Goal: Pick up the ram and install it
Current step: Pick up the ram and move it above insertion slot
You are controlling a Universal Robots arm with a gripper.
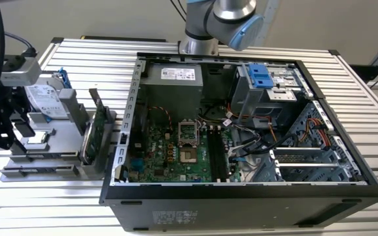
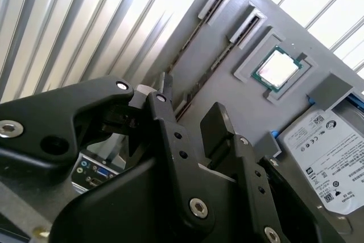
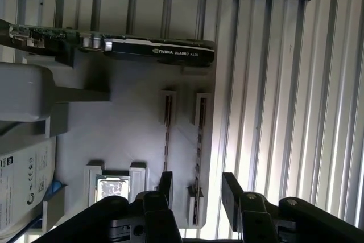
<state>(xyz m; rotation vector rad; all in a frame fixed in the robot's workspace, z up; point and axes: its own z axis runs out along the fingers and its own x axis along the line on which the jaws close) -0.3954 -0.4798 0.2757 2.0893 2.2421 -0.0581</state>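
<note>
**Ram not yet lifted — gripper poised over it**

In the first wrist view the gripper (image 3: 198, 190) is spread, one of its fingers (image 3: 165, 182) on each side of the ram (image 3: 199, 140). The ram stands edge-on in a slot of the grey tray (image 3: 125, 123). Whether the fingers touch it I cannot tell. Judging by this, no part of the task is done: the stick is neither gripped nor raised, and the whole install is left. The long dark sockets (image 1: 215, 152) on the board inside the case (image 1: 241, 196) look vacant.

A second slot (image 3: 168, 120) beside the ram seems to hold another thin stick, so the near finger has little room. Also on the tray are a chip (image 3: 112, 189), a drive (image 3: 23, 180) and a card (image 3: 159, 49). In the exterior view the tray lies at the exterior view's left, and the card stands between it and the case — that and the case wall are the likely obstacles.
</note>
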